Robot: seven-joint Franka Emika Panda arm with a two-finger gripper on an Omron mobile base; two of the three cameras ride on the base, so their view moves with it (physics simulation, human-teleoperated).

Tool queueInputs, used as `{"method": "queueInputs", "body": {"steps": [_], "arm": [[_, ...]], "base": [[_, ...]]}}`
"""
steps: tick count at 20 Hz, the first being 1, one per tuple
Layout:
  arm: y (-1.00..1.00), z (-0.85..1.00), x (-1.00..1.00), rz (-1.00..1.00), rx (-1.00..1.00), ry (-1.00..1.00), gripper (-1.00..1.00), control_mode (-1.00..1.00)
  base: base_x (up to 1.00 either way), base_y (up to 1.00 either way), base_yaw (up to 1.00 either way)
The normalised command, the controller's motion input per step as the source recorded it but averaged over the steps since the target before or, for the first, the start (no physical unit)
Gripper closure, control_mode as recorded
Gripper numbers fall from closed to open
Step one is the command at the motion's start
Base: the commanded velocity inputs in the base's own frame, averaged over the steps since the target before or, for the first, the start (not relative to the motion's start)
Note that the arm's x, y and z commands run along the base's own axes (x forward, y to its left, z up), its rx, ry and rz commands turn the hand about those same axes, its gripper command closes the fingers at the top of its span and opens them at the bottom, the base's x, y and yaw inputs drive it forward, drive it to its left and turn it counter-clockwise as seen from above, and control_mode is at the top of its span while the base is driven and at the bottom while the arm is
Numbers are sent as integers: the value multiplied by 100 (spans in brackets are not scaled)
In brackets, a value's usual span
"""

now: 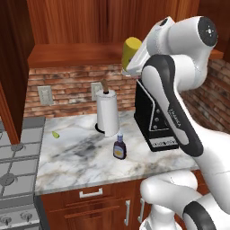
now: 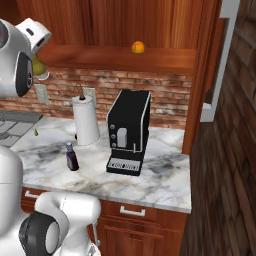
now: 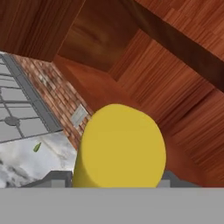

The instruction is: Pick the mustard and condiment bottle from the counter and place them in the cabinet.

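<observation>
Small brown condiment bottle is standing upright on the marble desk, between the paper towel roll and black coffee machine.

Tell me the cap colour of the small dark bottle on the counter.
Pale bluish-white; the condiment bottle shows it best in the left base view.

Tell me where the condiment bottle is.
The condiment bottle stands upright on the counter, in front of the paper towel roll and left of the coffee machine.
</observation>
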Motion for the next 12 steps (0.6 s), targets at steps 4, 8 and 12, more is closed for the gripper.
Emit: {"method": "queueInputs", "body": {"steps": [4, 8, 12], "arm": [[0, 21, 16, 0, 0, -9, 100, -100], [0, 5, 34, 0, 0, -2, 100, -100], [-1, 0, 45, 0, 0, 0, 100, -100]], "base": [[0, 0, 0], [0, 0, 0], [0, 0, 0]]}}
